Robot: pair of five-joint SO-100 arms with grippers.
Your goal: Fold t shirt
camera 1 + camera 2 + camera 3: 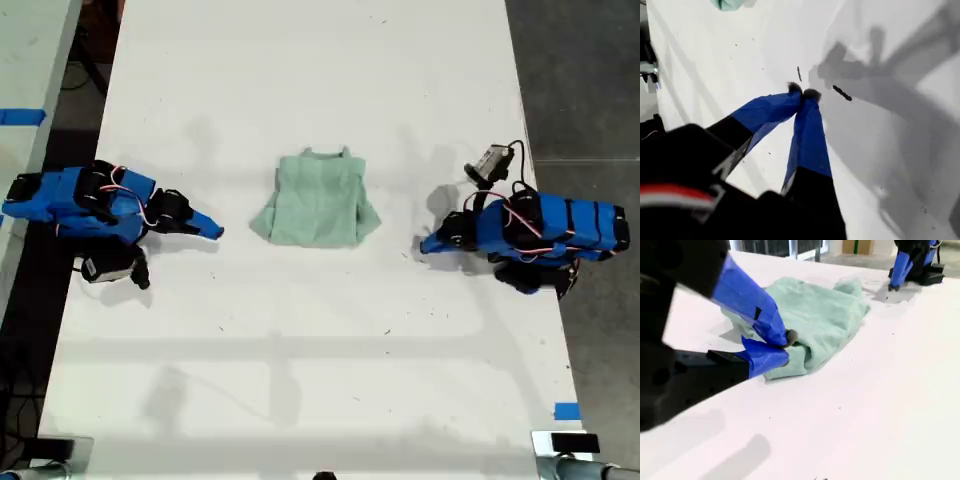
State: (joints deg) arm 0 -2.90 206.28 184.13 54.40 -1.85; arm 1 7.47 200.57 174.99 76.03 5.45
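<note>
Low over the worktop (300, 380), my first gripper (802, 92) reaches flat, fingers pressed together, empty; my second gripper (785, 347), also closed, points at the t shirt (318, 200) lying folded mid-worktop

Small pale mint-green fabric t shirt (315, 205): on the white flat table (300, 380), between both arms.
My second claw (785, 345): near the t shirt.
My first claw (803, 92): over bare table.
</note>
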